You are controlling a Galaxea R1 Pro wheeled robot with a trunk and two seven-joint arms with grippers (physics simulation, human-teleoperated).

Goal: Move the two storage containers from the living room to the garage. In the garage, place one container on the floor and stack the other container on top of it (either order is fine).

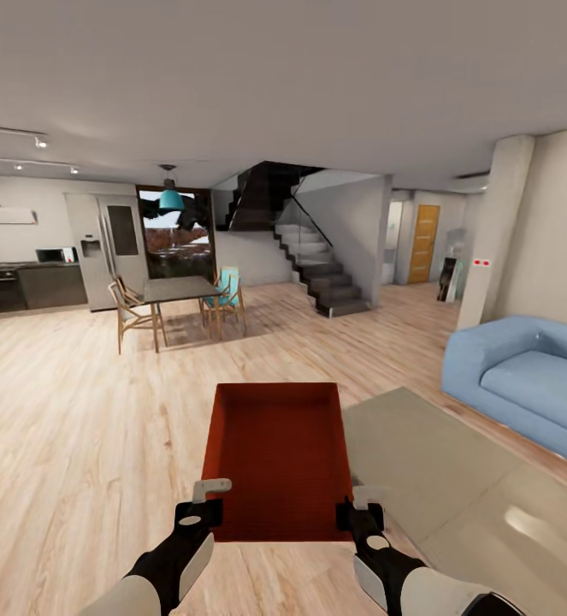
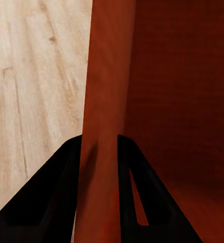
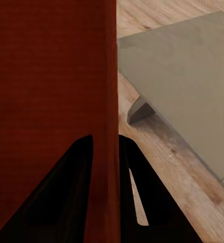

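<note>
You've got one bin point(image 1: 276, 462) clamped by its side walls, left claw point(image 1: 199, 505) & right claw point(image 1: 360, 509), still in living rm; next drive it toward the garage.

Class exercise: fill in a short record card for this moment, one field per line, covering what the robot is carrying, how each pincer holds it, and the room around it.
Carried item: orange-red storage container, open top, nothing inside
Left pincer: shut on the container's left wall, one finger each side
Right pincer: shut on the right wall, finger inside
Floor: light wood planks
Right of container: grey low table, blue sofa
Ahead: dining table, staircase
Room: living area, not the garage
</note>
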